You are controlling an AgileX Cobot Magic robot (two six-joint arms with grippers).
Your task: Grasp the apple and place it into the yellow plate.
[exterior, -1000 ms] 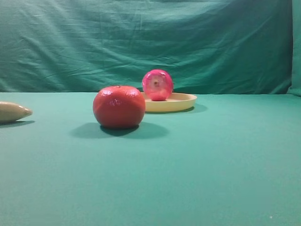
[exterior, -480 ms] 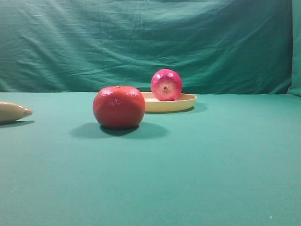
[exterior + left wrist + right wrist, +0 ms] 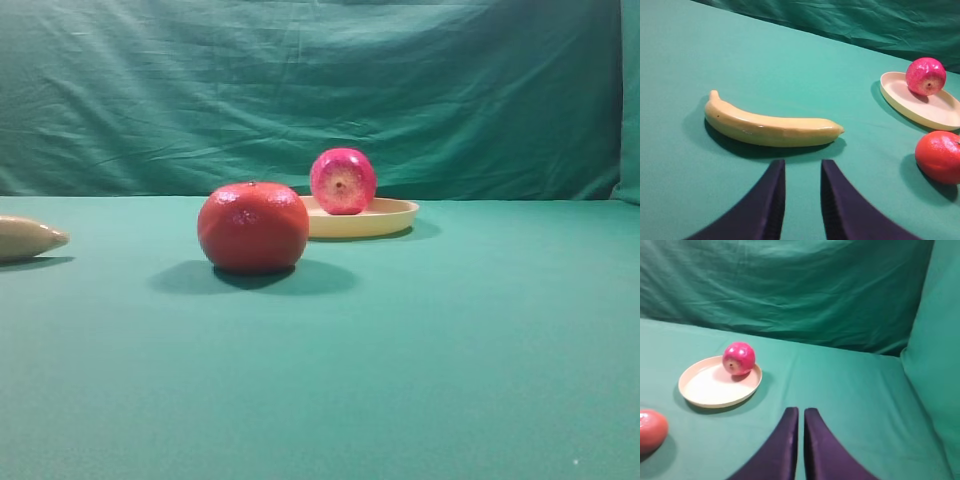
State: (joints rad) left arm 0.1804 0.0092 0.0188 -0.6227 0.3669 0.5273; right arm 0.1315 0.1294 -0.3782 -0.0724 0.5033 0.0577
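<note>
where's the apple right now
The apple sits on the yellow plate, toward its left side in the exterior high view, behind and to the right of the orange-red fruit.

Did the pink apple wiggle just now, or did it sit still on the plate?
It wiggled. The apple rolled right across the yellow plate, then partway back left, its pale dimple turning as it went. Nothing holds it. The orange fruit and the banana stayed put.
</note>
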